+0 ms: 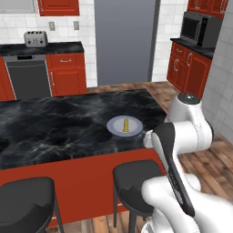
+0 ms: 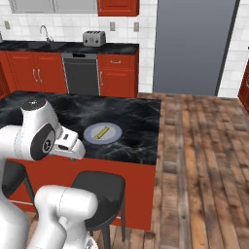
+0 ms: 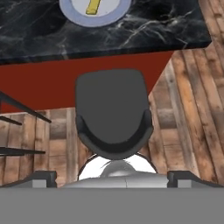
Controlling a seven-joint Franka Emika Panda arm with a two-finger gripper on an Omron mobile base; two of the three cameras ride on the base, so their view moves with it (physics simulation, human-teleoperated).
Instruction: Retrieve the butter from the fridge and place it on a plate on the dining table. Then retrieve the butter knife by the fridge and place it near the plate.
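Black marble covers the dining table [image 1: 54, 127], where the plate [image 1: 113, 130] sits near the front edge toward its right corner, the butter [image 1: 125, 125] lying on it. First half looks done. With the pincer [image 3: 112, 177] wide and empty above a stool [image 3: 113, 114], the next move likely means driving toward the closed fridge [image 1: 125, 41] for the butter knife, wherever it lies.

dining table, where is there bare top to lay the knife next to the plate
The dining table is bare marble on every side of the plate, widest toward its far edge and its long left stretch. Only the plate's middle is taken, by the butter.
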